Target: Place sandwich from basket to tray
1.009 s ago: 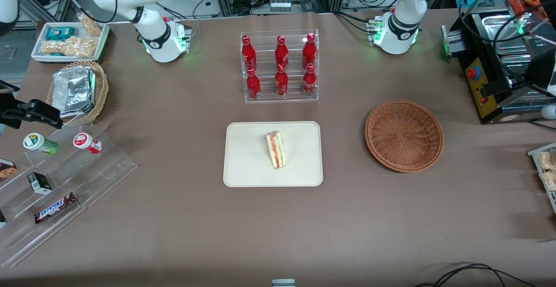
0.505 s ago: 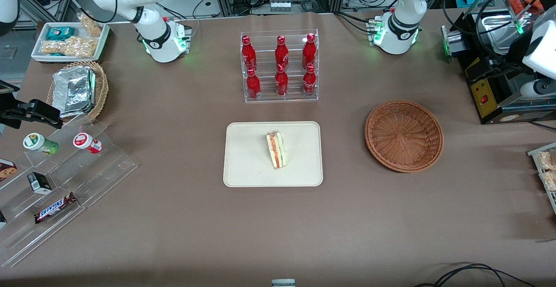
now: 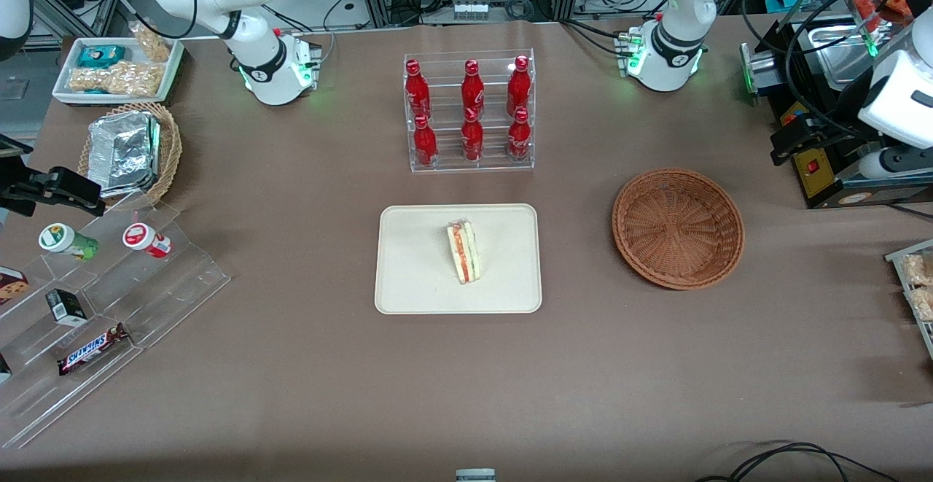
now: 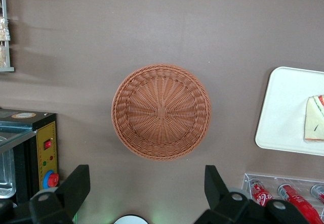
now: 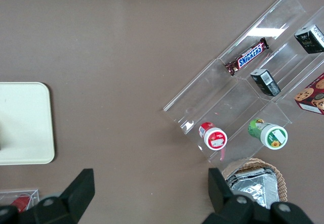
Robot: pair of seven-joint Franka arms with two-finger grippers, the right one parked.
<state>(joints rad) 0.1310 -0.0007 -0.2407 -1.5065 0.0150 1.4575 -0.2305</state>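
Gripper (image 4: 142, 193) of the left arm hangs high above the table with its fingers (image 4: 76, 183) spread wide and nothing between them, toward the working arm's end, well apart from the tray (image 3: 415, 263). On that tray the sandwich (image 3: 463, 251) stands on edge, and the basket (image 3: 678, 228) beside it holds nothing.

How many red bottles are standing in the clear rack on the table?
6: three on the rack's upper step and three on the lower step, nearer the front camera; none seems hidden. The gripper hangs open above the basket.
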